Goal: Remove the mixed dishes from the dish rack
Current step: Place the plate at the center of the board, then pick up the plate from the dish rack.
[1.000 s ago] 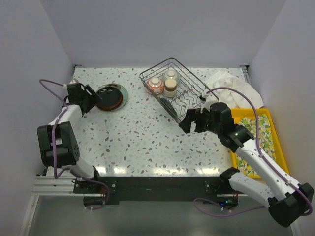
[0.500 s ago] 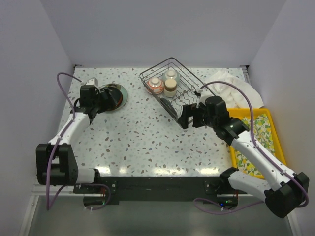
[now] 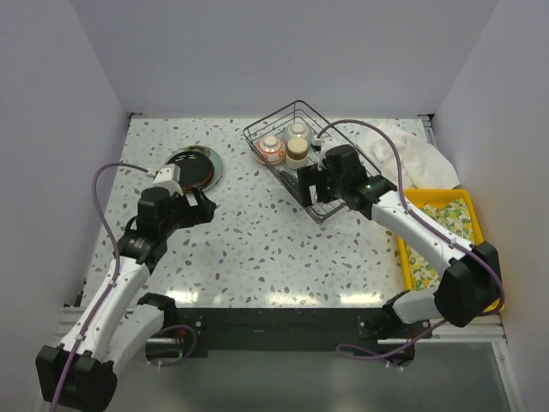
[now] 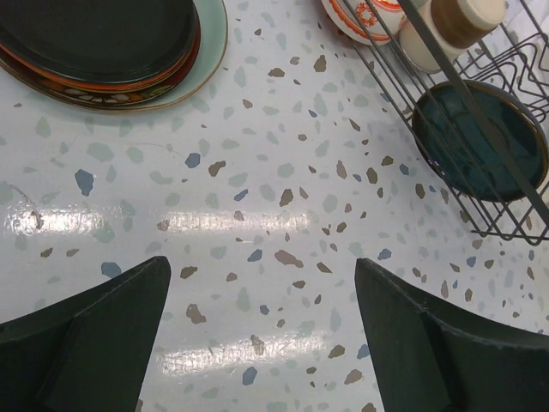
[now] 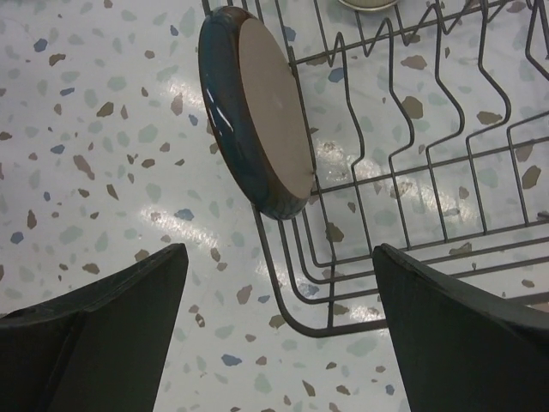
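Right gripper (image 5: 281,257) wide, empty: teal plate (image 5: 257,112) just ahead, on edge in rack (image 3: 271,118), faces toward fingers. Left gripper (image 4: 262,292) wide, farther.

Top view's not much help with the stack of plates (image 3: 193,169): black one on top, everything under it is just rim slivers. Left wrist view chops that stack, the red-patterned bowl (image 4: 364,17) and the cream cup (image 4: 455,21) at its top edge. From above, the teal plate (image 5: 262,112) is mostly lost under the right gripper (image 3: 307,184), and the right arm (image 3: 412,223) covers part of the yellow tray (image 3: 437,197).
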You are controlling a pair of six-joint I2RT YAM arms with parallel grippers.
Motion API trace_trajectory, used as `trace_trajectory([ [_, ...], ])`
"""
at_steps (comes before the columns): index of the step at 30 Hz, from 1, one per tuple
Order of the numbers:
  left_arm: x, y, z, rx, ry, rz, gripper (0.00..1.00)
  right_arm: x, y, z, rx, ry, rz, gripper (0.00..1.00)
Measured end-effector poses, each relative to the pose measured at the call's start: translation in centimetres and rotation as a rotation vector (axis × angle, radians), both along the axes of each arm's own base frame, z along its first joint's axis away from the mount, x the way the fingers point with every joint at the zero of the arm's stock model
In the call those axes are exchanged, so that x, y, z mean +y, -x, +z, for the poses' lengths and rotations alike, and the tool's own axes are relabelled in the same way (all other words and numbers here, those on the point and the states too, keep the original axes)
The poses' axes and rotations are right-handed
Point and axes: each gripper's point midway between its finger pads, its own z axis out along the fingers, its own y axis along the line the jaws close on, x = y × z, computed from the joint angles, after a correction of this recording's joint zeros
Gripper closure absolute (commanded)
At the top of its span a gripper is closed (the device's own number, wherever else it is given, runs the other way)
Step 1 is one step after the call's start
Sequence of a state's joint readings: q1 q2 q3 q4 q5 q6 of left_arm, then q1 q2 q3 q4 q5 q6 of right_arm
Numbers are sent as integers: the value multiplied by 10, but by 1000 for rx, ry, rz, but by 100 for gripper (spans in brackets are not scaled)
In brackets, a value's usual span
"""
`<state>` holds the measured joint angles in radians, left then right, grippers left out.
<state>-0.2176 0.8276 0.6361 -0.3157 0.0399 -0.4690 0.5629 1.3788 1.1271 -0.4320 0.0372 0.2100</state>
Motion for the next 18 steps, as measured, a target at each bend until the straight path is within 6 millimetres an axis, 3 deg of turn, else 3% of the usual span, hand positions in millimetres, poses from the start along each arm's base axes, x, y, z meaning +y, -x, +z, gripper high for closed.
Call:
trace_trajectory([
  [4,2,16,6,-58,28,4,6,13,-12,-5,-10,55,24,14],
  [10,2,35,-5,-96,70,0,7,29,-28,-12,-32,136,47,25],
  [18,1,41,-4,-139,87,-14,7,36,-50,-29,-46,257,49,46],
])
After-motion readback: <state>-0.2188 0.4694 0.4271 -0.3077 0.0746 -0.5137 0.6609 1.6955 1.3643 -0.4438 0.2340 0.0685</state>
